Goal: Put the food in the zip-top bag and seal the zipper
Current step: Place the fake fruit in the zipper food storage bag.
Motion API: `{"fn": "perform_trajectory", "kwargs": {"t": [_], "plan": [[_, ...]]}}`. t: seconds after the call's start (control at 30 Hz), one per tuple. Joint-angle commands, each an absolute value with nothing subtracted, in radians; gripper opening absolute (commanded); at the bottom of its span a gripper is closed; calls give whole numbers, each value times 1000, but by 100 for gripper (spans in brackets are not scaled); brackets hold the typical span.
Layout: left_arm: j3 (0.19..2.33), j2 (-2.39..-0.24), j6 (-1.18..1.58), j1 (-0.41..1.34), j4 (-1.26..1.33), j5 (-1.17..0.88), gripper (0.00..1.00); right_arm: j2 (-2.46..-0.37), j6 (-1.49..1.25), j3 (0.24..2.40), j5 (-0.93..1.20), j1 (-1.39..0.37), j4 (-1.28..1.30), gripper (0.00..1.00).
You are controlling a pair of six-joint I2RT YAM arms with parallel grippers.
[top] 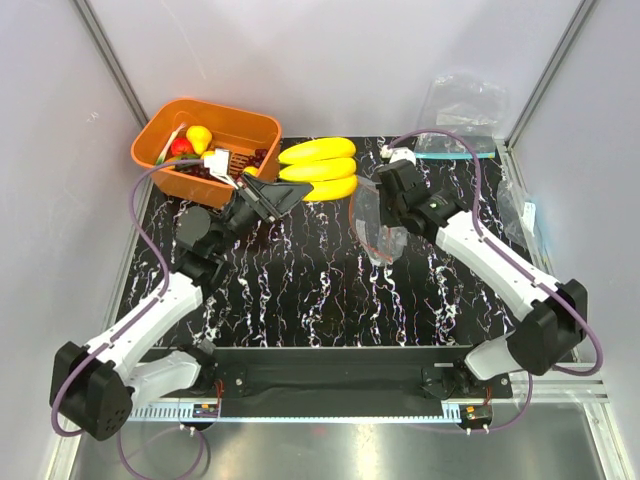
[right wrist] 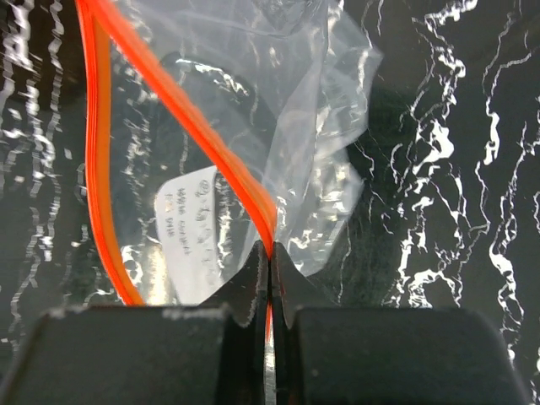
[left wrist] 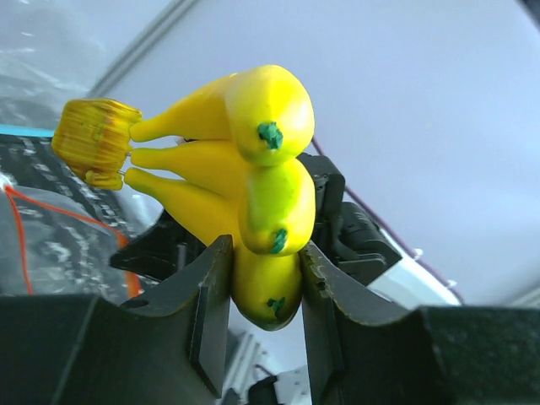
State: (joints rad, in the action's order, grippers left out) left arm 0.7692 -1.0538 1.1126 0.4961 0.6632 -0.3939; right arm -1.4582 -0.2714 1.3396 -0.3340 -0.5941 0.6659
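Observation:
The yellow banana bunch point(top: 320, 168) is off the table at the back centre, stem pointing right. My left gripper point(top: 284, 192) is shut on its lowest banana, and the left wrist view shows both fingers point(left wrist: 211, 287) pressing that banana's green-marked tip point(left wrist: 268, 283). To the right, the clear zip-top bag point(top: 380, 232) hangs with its mouth open. My right gripper point(top: 378, 205) is shut on the red-orange zipper point(right wrist: 173, 97), the strip pinched between its jaws point(right wrist: 270, 253). The bag's film point(right wrist: 295, 110) spreads beyond the jaws with a white label inside. Banana stem and bag mouth are a short way apart.
An orange basket point(top: 160, 165) at the back left holds a yellow lemon-like piece point(top: 199, 135), a red piece point(top: 181, 146) and dark items. Clear bags with a teal strip point(top: 455, 152) lie at the back right. Another clear bag point(top: 520, 210) lies by the right wall.

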Motion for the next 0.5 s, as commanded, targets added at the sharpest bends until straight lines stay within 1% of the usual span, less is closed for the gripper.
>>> {"fn": "perform_trajectory", "kwargs": {"t": [0.0,0.27,0.47], "plan": [[729,-1064,1261,502,894,-431,29,-1384,-294,1342,-298,-584,606,0],[693,-1150,1412,517,1087,-453,28,-1350,-304,1358,-281,-577,604,0],[689,-1270,1514,537,1242,-479,28,-1341,-308,1376,-275,-571,604,0]]}}
